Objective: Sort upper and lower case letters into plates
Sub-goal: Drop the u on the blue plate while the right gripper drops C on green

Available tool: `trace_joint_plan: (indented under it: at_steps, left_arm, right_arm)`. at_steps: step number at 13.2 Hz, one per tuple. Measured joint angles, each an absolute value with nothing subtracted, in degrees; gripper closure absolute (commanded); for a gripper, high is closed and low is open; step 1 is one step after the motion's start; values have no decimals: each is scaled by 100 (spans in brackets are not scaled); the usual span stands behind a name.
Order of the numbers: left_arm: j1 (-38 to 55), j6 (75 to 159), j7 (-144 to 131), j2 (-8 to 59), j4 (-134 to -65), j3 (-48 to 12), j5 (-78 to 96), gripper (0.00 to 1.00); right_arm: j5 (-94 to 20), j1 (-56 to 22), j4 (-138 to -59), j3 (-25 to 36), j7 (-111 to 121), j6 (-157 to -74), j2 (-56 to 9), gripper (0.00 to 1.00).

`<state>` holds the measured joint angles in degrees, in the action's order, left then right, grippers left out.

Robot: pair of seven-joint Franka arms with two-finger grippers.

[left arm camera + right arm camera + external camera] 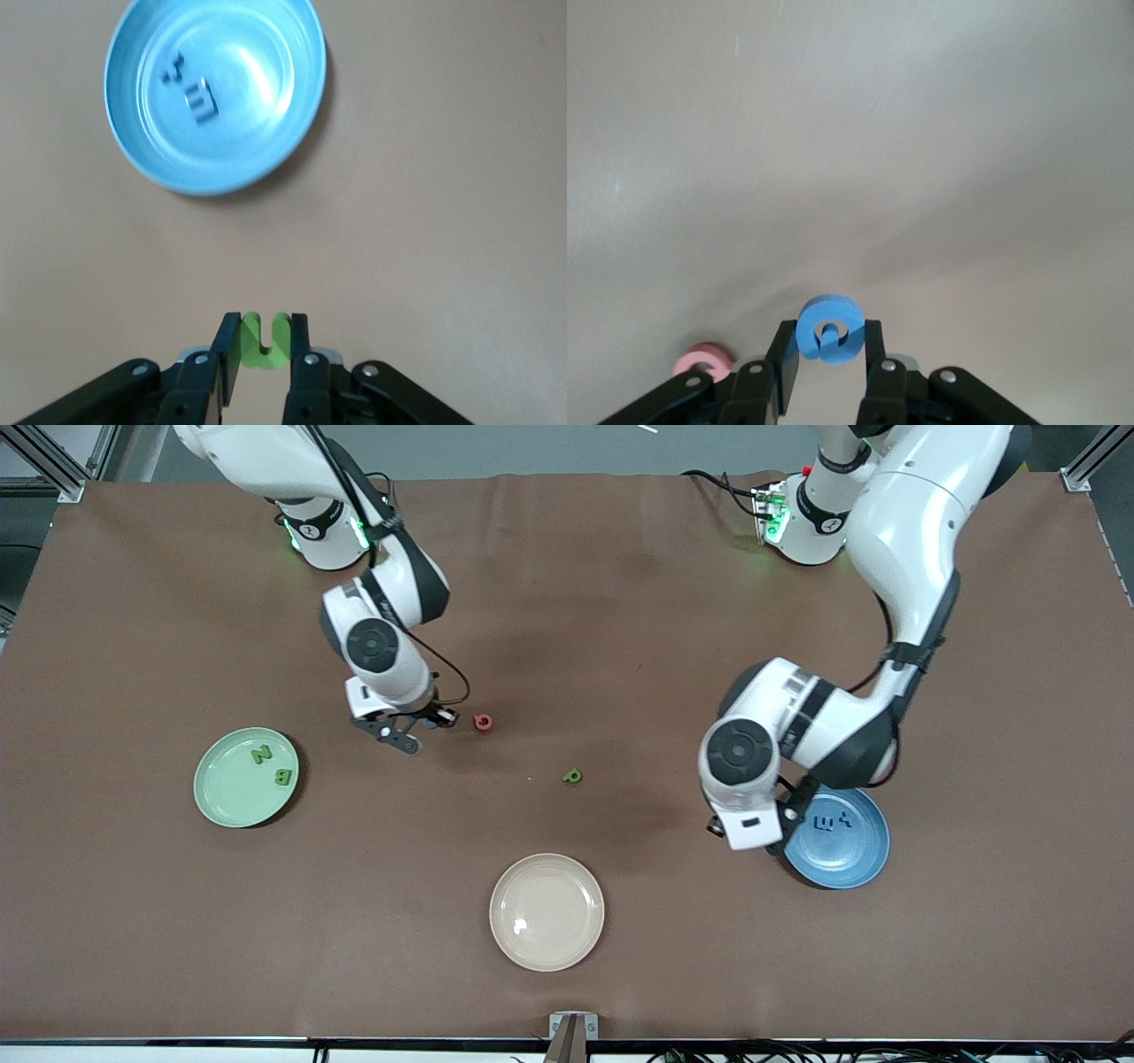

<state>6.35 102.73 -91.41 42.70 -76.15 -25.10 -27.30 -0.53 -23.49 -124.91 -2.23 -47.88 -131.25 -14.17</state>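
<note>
Held letters show in wrist views: left gripper [263, 347] clamps green letter [264, 343], right gripper [830, 347] blue letter [829, 329].

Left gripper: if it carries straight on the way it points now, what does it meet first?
Probably bare table. The left gripper, shut on a green letter, points down beside the blue plate, which lies off its line in the left wrist view. Depth is unclear, so treat the plate's rim as close.

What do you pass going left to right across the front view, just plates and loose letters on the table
Pale green plate with two green letters → pink-red letter → cream plate → green letter → blue plate with two blue letters.
</note>
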Motion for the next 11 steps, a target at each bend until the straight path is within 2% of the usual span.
trace_joint_plan:
  at_steps: [2,5,11]
  left_arm:
    - [297,10273,-8660,4288,-7731,-2511,-2730,100]
    - [-182,10275,-7964,4297,-7838,-2513,-2730,100]
    - [-892,10281,-6903,4297,-7850,-2515,-2730,100]
  right_arm:
    - [-25,-1510,-12362,-143,-3259,-12450,-907,85]
    - [22,-258,-12262,-94,-1270,-12258,-733,85]
    - [305,678,-12268,-102,174,-12720,-1070,85]
